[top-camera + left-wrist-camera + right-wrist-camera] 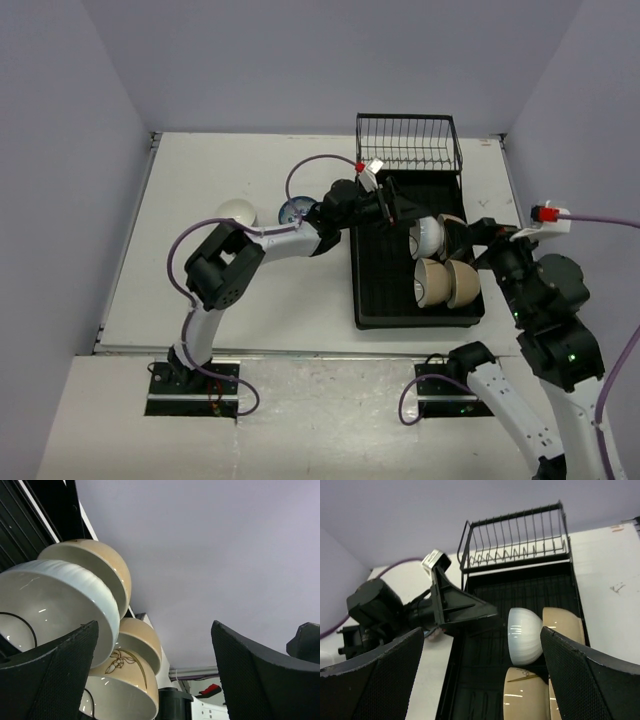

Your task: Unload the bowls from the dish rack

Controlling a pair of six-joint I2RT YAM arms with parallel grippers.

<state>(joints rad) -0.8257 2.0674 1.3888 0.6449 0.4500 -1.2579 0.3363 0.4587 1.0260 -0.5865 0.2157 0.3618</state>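
Your L gripper (392, 208) fingers spread wide beside white bowl (428, 236) in dish rack (372, 290), R gripper (480, 680) fingers released, nothing grasped, two bowls on worktop (200, 180).

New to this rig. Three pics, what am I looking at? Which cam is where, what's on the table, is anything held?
Two robot arms are bolted at the table's near edge. The overhead view looks down from behind them; the other two come from cameras on each wrist, with that arm's own dark fingers framing the picture.

On the table sits a black dish rack still holding a white bowl and tan bowls on edge. Two bowls already stand on the table to its left.

The left gripper reaches over the rack toward the white bowl, jaws open. The right gripper is moving at the rack's right side, open. Nothing is held.
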